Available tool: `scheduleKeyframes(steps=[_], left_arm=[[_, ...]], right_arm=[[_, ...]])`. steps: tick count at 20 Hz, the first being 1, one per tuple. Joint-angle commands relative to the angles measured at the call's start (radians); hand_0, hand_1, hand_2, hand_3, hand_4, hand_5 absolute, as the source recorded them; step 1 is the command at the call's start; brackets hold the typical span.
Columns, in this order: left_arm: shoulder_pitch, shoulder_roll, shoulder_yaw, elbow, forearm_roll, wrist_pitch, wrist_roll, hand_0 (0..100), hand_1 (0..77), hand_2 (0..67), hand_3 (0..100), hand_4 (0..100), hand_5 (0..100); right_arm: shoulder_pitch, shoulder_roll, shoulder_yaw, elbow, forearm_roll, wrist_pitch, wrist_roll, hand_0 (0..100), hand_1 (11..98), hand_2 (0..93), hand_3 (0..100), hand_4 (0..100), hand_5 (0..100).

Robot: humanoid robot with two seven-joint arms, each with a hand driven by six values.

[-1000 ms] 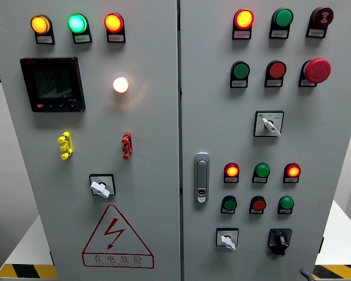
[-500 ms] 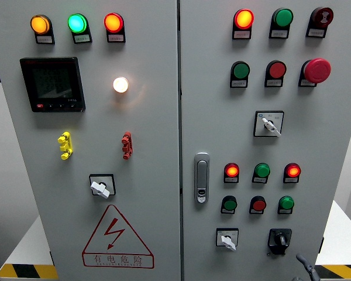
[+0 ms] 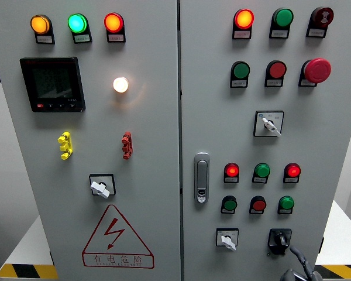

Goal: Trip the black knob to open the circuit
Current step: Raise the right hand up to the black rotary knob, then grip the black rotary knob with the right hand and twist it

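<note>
The black rotary knob (image 3: 279,239) sits on its square black plate at the lower right of the grey cabinet's right door (image 3: 222,123), pointer roughly upright. My right hand (image 3: 298,264) pokes into the head view at the bottom edge, just below and right of the knob. It is close to the knob but apart from it, and only its grey tip shows. My left arm is out of the picture.
A white selector switch (image 3: 227,239) sits left of the black knob, with rows of red and green lamps and buttons (image 3: 258,187) above. A door handle (image 3: 202,177) lies along the door seam. The left door carries a meter (image 3: 52,84) and a warning triangle (image 3: 116,237).
My right hand has risen from the bottom right edge and moved left, up toward the black knob. The knob and the panel lights look the same.
</note>
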Motion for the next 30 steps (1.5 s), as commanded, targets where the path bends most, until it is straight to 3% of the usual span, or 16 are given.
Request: scheduleKeyframes(steps=[1, 30], left_arm=[[0.0, -0.001, 0.0, 0.0, 0.0, 0.0, 0.0, 0, 0.0, 19.4, 26, 10, 9], [0.0, 0.0, 0.0, 0.0, 0.0, 0.0, 0.0, 0, 0.0, 19.4, 26, 10, 9]], right_arm=[[0.0, -0.0001, -0.008, -0.002, 0.0, 0.0, 0.0, 100, 85.4, 0.0, 86, 92, 100], [0.01, -0.0016, -0.082, -0.005, 0.008, 0.0, 0.0, 100, 82.9, 0.0, 89, 93, 100]])
